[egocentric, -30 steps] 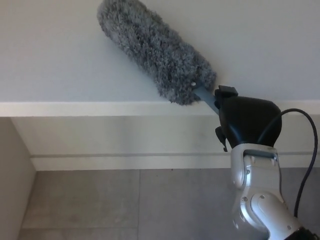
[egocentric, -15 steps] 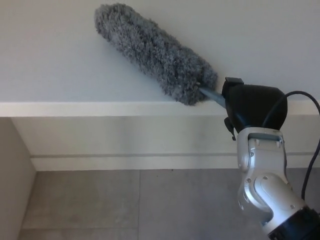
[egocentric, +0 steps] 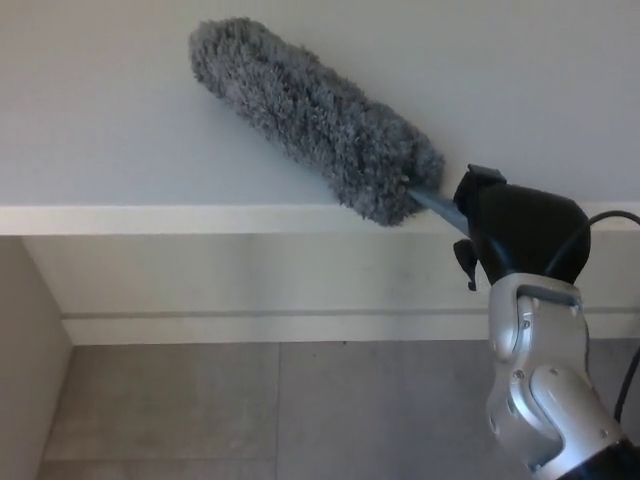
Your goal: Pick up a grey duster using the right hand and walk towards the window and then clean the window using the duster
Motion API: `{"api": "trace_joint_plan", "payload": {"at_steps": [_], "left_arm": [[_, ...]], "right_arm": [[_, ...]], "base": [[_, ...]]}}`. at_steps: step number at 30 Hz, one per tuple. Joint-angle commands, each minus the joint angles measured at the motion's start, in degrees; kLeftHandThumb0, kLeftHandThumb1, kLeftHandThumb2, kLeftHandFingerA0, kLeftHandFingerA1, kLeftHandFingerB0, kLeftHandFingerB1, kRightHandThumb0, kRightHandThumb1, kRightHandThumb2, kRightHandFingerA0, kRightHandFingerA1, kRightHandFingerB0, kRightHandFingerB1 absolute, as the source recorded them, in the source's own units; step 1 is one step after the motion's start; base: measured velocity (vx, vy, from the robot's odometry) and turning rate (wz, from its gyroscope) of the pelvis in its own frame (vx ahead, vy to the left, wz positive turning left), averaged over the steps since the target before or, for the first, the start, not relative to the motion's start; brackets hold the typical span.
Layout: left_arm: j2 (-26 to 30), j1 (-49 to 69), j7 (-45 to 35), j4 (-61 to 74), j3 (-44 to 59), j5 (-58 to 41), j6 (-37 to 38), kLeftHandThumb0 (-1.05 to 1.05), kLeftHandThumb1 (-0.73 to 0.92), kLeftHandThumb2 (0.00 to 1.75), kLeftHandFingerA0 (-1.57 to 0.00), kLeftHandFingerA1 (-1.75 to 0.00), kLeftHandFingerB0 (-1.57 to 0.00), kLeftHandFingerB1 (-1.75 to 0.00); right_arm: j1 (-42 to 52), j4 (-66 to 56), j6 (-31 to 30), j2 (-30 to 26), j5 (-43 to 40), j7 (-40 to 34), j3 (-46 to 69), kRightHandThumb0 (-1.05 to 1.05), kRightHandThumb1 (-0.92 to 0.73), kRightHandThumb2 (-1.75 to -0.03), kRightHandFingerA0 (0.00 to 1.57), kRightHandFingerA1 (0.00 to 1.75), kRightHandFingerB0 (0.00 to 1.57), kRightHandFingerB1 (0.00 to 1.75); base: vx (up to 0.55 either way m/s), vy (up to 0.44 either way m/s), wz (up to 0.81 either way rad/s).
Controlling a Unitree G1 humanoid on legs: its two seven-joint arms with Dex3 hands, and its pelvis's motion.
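Head view: the pale shelf top [egocentric: 520, 90] fills the upper picture, well above and beyond the fingers, with its white front edge below. The grey duster [egocentric: 315, 118] slants up-left from the fingers, its fluffy head over the shelf top, apparently angled to sweep it. The right hand [egocentric: 520, 235] has its fingers closed around the handle.

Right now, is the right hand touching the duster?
Touching: the head view shows the right hand closed around the grey duster's handle.
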State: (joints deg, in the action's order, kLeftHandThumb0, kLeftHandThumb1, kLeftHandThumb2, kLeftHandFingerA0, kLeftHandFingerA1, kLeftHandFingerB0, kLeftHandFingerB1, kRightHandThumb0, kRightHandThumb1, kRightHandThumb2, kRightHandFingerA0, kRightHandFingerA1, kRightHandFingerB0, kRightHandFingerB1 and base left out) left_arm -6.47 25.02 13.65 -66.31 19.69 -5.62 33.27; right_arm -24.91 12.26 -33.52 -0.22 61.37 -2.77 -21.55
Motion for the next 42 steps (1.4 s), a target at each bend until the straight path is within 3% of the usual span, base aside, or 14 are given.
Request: {"api": "trace_joint_plan", "payload": {"at_steps": [1, 10, 14, 15, 16, 20, 22, 23, 26, 27, 33, 34, 37, 42], "left_arm": [[1.7, 0.2, 1.5, 0.8, -0.5, 0.7, 2.3, -0.08, 0.55, 1.08, -1.01, -1.33, -0.93, -1.2], [3.3, 0.6, 1.4, 0.8, 0.2, 0.1, 1.6, -0.02, 0.55, 1.08, -0.99, -1.34, -0.93, -1.18], [3.7, 0.7, 1.6, 0.9, 0.1, 0.3, 1.7, -0.04, 0.58, 1.02, -1.01, -1.31, -0.94, -1.14], [3.8, 1.0, 2.4, 1.8, -0.3, 0.9, 1.5, -0.07, 0.59, 0.99, -1.01, -1.32, -0.95, -1.14], [3.9, 1.1, 2.5, 1.8, -0.4, 1.1, 1.7, -0.07, 0.59, 0.98, -1.01, -1.34, -0.96, -1.14], [4.3, 0.9, 2.6, 1.4, -0.4, 1.2, 1.9, -0.08, 0.59, 1.0, -1.04, -1.31, -0.96, -1.11], [4.5, 0.8, 2.4, 1.4, -0.5, 1.2, 1.7, -0.07, 0.59, 1.0, -1.04, -1.31, -0.96, -1.11], [4.2, 0.5, 1.8, 1.5, -0.1, 0.5, 1.8, -0.07, 0.59, 0.99, -1.03, -1.31, -0.96, -1.11], [4.0, 0.0, 1.8, 1.3, -0.2, 0.5, 0.9, -0.08, 0.6, 0.96, -1.03, -1.3, -0.96, -1.13], [3.8, 0.0, 1.4, 1.4, -0.1, 0.1, 1.1, -0.08, 0.6, 0.97, -1.01, -1.31, -0.95, -1.13], [3.9, -0.3, 1.7, 0.8, -0.3, 0.5, 1.2, -0.06, 0.61, 0.97, -0.99, -1.34, -0.92, -1.17], [3.9, -0.5, 1.5, 1.1, 0.0, 0.1, 0.7, -0.08, 0.62, 0.94, -0.98, -1.37, -0.9, -1.18], [5.0, -1.2, 2.0, 0.8, 0.0, 0.4, 0.2, -0.06, 0.57, 0.98, -1.02, -1.33, -0.93, -1.14], [7.7, -3.4, -0.7, -2.3, 1.0, -0.6, 0.2, -0.05, 0.61, 0.93, -1.01, -1.24, -0.91, -1.08]], "right_arm": [[3.5, 1.1, 6.9, 0.9, -8.5, -6.8, 3.4, -0.26, -0.77, -0.72, 0.89, 1.67, 0.67, 1.41], [7.4, 1.6, 21.4, 3.4, -17.6, -19.8, 10.8, -0.28, -0.63, -0.89, 0.87, 1.75, 0.65, 1.67], [9.4, -3.3, 24.7, 12.5, -33.4, -16.2, 21.7, -0.27, -0.57, -1.07, 1.0, 1.75, 0.83, 1.62], [9.1, -4.4, 24.2, 13.7, -34.9, -15.6, 23.1, -0.28, -0.44, -1.17, 1.25, 1.41, 1.07, 1.3], [9.0, -4.7, 24.5, 14.1, -35.6, -15.4, 23.7, -0.19, -0.4, -1.29, 0.98, 1.75, 0.85, 1.56], [8.7, -4.4, 26.1, 14.7, -36.4, -14.8, 25.0, -0.19, -0.41, -1.3, 0.98, 1.75, 0.85, 1.58], [8.4, -3.9, 27.4, 14.7, -36.2, -15.1, 25.3, -0.25, -0.45, -1.14, 1.27, 1.41, 1.08, 1.29], [8.4, -4.0, 28.3, 14.5, -36.3, -14.7, 25.4, -0.2, -0.49, -1.1, 1.01, 1.75, 0.81, 1.65], [8.4, -7.5, 25.1, 18.1, -42.6, -10.3, 28.5, -0.21, -0.42, -1.18, 1.26, 1.43, 1.11, 1.33], [8.4, -8.3, 24.0, 19.2, -44.5, -9.4, 29.2, -0.15, -0.4, -1.32, 1.0, 1.75, 0.85, 1.61], [10.8, -15.2, 15.4, 23.0, -52.2, -1.2, 28.5, -0.17, -0.36, -1.46, 1.14, 1.75, 0.89, 1.72], [12.2, -16.7, 15.4, 23.3, -54.7, 1.3, 27.6, -0.28, -0.48, -1.21, 1.37, 1.51, 1.17, 1.4], [13.3, -18.4, 13.9, 23.7, -57.1, 3.4, 26.4, -0.3, -0.56, -1.07, 1.1, 1.75, 0.89, 1.67], [16.8, -23.4, 12.1, 20.4, -55.9, 7.1, 19.6, -0.24, -0.34, -1.46, 1.15, 1.75, 0.91, 1.71]], "base": [[0.0, 0.0, 0.0], [0.0, 0.0, 0.0], [0.0, 0.0, 0.0], [0.0, 0.0, 0.0], [0.0, 0.0, 0.0], [0.0, 0.0, 0.0], [0.0, 0.0, 0.0], [0.0, 0.0, 0.0], [0.0, 0.0, 0.0], [0.0, 0.0, 0.0], [0.0, 0.0, 0.0], [0.0, 0.0, 0.0], [0.0, 0.0, 0.0], [0.0, 0.0, 0.0]]}}
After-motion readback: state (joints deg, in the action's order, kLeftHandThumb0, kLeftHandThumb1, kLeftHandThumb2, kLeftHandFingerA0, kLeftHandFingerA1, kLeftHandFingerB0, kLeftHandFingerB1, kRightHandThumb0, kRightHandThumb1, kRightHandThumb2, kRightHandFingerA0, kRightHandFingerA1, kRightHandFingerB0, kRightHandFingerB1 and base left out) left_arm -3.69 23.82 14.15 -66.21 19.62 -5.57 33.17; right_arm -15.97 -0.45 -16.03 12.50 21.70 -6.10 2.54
